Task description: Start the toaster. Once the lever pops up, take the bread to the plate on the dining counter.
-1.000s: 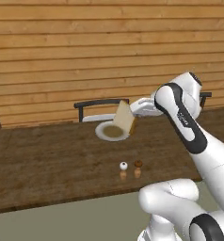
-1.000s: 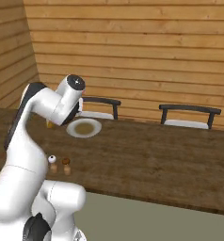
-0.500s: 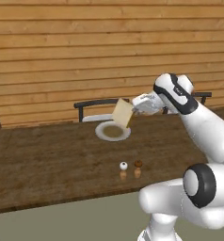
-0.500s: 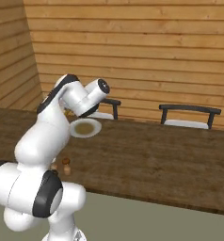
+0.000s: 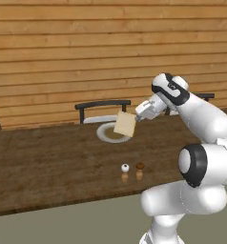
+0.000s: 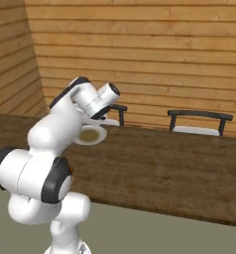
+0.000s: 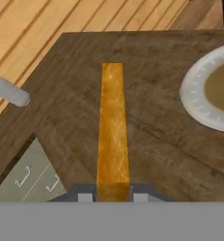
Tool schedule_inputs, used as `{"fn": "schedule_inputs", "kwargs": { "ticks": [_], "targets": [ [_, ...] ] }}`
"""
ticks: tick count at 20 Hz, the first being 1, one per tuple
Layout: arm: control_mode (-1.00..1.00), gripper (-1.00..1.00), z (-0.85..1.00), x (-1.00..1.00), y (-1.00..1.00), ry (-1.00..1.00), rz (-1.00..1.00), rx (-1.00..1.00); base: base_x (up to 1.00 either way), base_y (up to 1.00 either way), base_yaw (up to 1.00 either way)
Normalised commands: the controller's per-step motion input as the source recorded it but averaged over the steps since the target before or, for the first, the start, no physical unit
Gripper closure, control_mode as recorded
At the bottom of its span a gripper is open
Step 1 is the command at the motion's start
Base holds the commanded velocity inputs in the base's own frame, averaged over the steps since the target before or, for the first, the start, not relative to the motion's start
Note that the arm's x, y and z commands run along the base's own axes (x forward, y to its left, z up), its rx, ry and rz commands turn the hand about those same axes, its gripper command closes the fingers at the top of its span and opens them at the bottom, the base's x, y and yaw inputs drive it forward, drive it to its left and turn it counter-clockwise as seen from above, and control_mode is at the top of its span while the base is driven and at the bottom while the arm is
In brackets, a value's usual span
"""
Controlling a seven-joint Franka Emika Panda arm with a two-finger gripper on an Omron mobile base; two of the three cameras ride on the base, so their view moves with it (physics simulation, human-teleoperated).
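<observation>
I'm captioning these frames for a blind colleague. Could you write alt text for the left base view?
The white arm's gripper holds the bread by one edge, tilted, above the near rim of the plate on the dining counter. Two small shakers stand nearer the camera, with a chair behind the counter.

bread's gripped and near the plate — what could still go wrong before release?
1. The gripper pinches the bread by one edge only, so it could slip or swing.
2. In the hand view the plate lies off to one side of the slice, so releasing now would likely land it on the dining counter.
3. The two small shakers stand near the counter's front edge; a low arm sweep might knock them.
</observation>
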Motion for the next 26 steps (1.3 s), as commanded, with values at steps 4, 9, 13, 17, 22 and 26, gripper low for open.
{"fn": "schedule_inputs", "kwargs": {
  "ticks": [4,9,13,17,22,26],
  "targets": [
    [-1.0,1.0,0.0,0.33,-0.01,0.0,0.12,-0.03,0.0,0.0,0.0],
    [-1.0,1.0,-0.03,0.51,0.0,0.0,0.06,0.0,0.0,0.0,0.0],
    [-1.0,1.0,-0.3,0.65,0.0,0.0,0.01,0.0,0.0,0.0,0.0],
    [-1.0,1.0,-0.23,0.53,0.0,0.0,0.0,0.0,0.0,0.0,0.0],
    [-1.0,1.0,-0.42,0.01,0.0,0.0,0.0,0.0,0.0,0.0,0.0],
    [-1.0,1.0,-0.38,0.01,0.0,0.0,0.0,0.0,0.0,0.0,0.0]
  ]
}}
